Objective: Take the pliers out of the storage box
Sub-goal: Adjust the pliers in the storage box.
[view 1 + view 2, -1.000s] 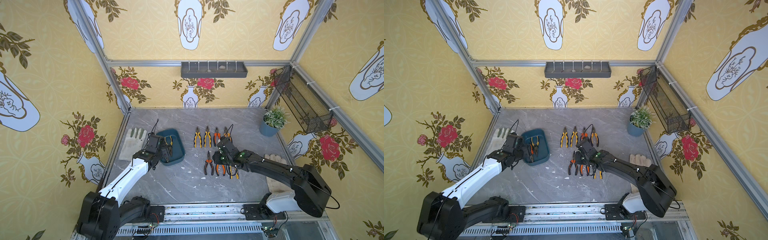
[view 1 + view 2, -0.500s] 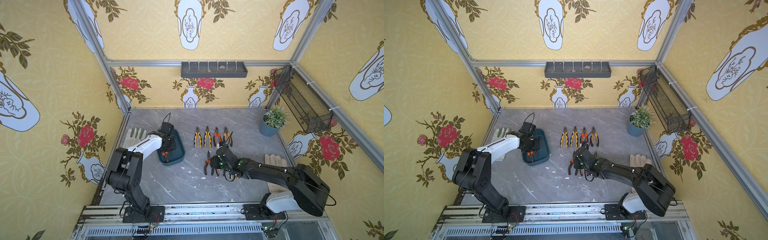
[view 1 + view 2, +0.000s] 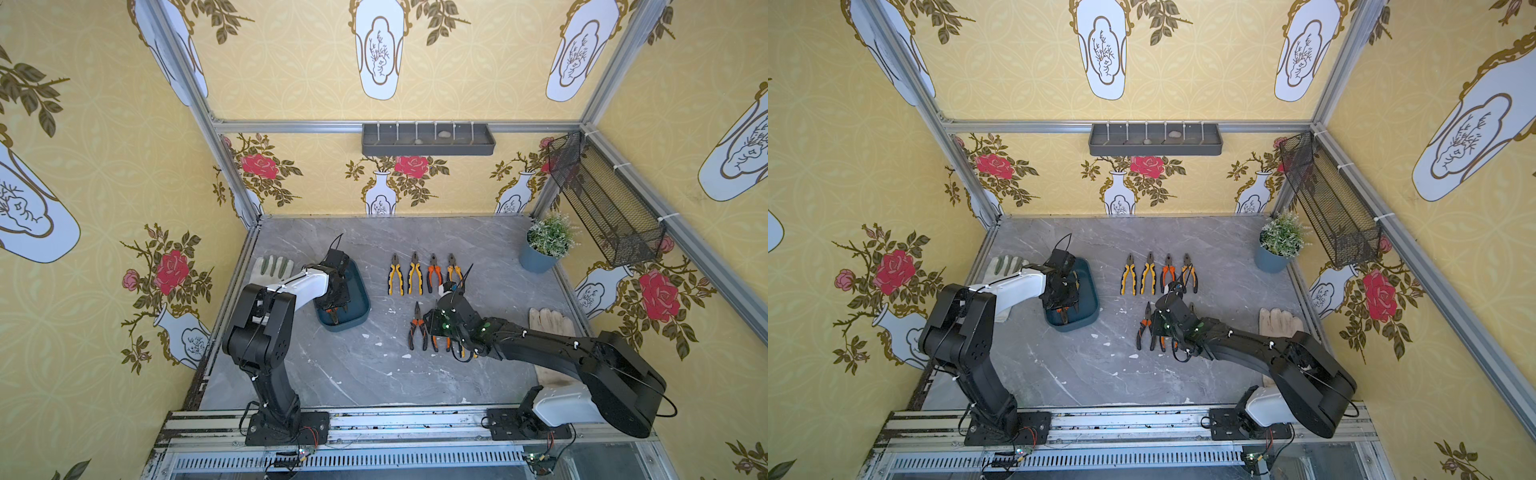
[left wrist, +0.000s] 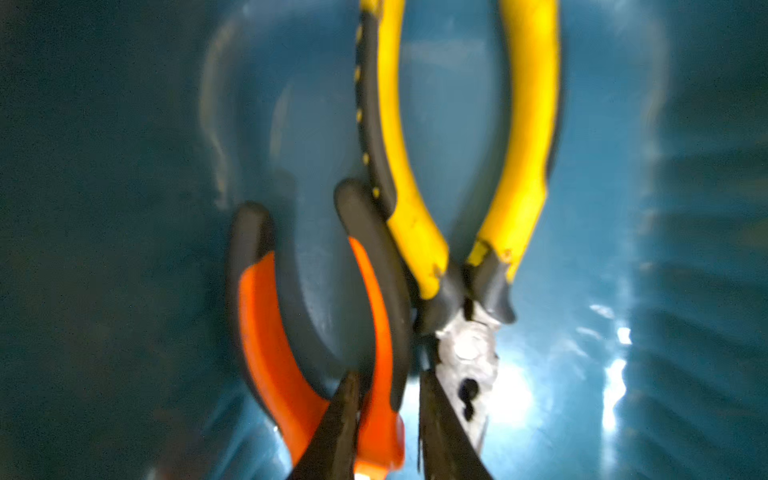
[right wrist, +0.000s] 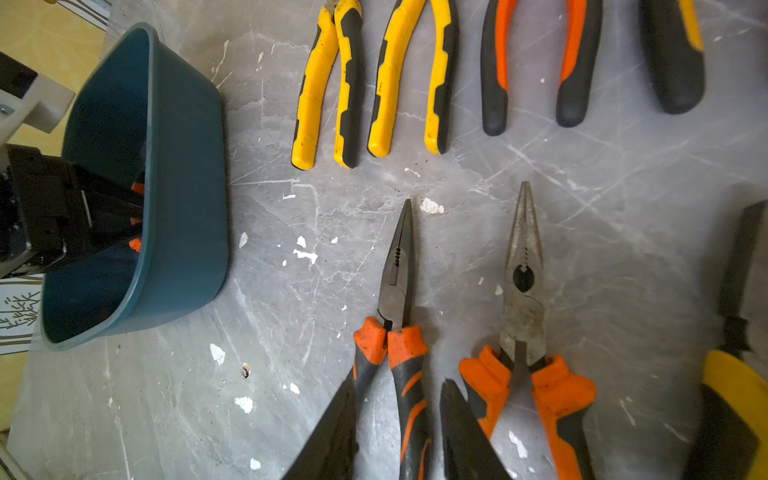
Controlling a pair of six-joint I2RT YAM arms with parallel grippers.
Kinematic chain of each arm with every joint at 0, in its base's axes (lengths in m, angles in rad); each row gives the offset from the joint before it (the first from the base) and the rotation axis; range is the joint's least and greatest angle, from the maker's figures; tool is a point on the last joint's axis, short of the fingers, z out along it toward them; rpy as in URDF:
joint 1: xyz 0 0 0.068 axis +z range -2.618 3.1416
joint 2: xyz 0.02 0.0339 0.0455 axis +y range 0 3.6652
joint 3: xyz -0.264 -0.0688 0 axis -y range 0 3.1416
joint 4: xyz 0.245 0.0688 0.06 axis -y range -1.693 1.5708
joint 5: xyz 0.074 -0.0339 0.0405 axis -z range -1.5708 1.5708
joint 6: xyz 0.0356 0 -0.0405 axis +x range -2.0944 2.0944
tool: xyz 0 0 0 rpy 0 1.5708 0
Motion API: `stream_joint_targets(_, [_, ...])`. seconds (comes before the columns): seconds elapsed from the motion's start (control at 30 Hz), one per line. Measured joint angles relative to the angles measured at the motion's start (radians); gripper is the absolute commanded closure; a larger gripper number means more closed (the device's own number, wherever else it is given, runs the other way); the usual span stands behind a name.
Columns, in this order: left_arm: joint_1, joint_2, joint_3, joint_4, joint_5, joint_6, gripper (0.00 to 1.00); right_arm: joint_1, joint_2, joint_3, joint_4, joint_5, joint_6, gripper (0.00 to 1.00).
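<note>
Two tools inside dark teal plastic storage box (image 4: 124, 249): orange-and-black pliers (image 4: 266, 332) touching yellow-and-black pliers (image 4: 528, 124). Left gripper (image 4: 388, 399) in box, astride one orange handle; clamped or not, cannot tell. Squeeze firmly, lift straight above rim, avoid dragging yellow pair. Right gripper (image 5: 399, 386) outside box, grip unclear.

Yellow rose-and-vase wallpaper (image 3: 291, 62); grey marble floor (image 3: 353, 374); aluminium frame (image 3: 291, 126); grey wall tray (image 3: 428, 147).
</note>
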Motion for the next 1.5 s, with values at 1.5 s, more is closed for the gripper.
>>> stream_joint_targets(1.5, [0.011,-0.18,-0.033,0.073,-0.045,-0.148,1.0,0.0,0.071,0.045,-0.005,-0.014,0.0,0.62])
